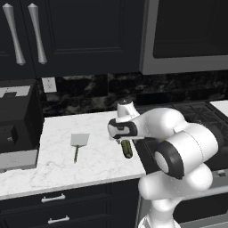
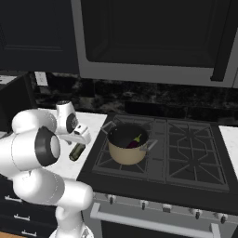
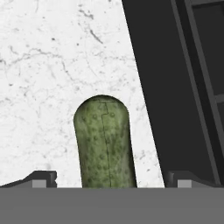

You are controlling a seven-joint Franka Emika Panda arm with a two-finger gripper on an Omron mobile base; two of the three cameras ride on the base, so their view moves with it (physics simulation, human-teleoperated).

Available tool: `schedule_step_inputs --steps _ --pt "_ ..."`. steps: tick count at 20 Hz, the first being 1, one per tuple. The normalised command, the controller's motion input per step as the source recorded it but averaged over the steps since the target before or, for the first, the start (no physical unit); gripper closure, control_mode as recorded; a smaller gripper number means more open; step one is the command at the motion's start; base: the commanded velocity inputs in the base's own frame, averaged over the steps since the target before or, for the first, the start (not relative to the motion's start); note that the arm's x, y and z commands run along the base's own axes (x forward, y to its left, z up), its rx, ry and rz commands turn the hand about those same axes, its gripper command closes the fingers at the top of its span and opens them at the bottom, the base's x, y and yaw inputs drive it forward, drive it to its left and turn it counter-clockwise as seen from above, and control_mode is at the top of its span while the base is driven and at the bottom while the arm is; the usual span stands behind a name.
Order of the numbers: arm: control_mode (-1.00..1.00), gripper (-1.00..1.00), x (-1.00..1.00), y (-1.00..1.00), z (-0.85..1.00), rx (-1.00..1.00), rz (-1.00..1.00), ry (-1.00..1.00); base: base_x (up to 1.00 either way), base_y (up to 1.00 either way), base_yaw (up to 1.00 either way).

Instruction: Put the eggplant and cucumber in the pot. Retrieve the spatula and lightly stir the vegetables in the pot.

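The stubby olive-green cucumber (image 1: 127, 148) (image 2: 77, 151) lies on the white marble counter (image 1: 58, 164), close to the stove's left edge. My gripper (image 1: 124, 140) (image 2: 79, 142) hangs just above it, open. In the hand view the cucumber (image 3: 105, 144) runs up between my two fingertips (image 3: 43, 178), with a wide gap on each side. The dark purple eggplant (image 2: 135, 141) rests inside the tan pot (image 2: 126, 155) on the front left burner. The spatula (image 1: 79, 141) lies flat on the counter to the cucumber's left, grey blade toward the wall.
The black gas stove (image 2: 186, 153) adjoins the counter on the right. A dark appliance (image 1: 15, 116) stands at the counter's left end. A microwave (image 2: 153, 37) and dark cabinets (image 1: 67, 31) hang overhead. Drawers (image 1: 53, 198) sit below the counter's front edge.
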Motion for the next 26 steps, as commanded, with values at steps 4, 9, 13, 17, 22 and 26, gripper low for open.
schedule_step_inputs --steps 4,9,13,17,22,26 --pt "-1.0 -1.0 0.12 0.0 -0.2 -0.01 0.0 -0.06 0.0 0.0 0.0" --pt "-1.0 -1.0 0.03 0.0 -0.32 -0.03 0.0 -0.01 0.0 0.0 0.0" --pt "-1.0 -1.0 0.07 0.0 -0.3 -0.02 0.0 -0.01 0.0 0.0 0.0" --pt "-1.0 -1.0 0.04 0.0 -0.27 -0.02 0.0 -0.01 0.0 0.0 0.0" --pt "-1.0 1.0 0.0 0.0 -0.07 0.0 0.0 -0.05 0.0 0.0 0.0" --pt "-1.0 1.0 -0.43 -0.04 0.34 0.0 0.0 -0.19 0.0 0.0 0.0"
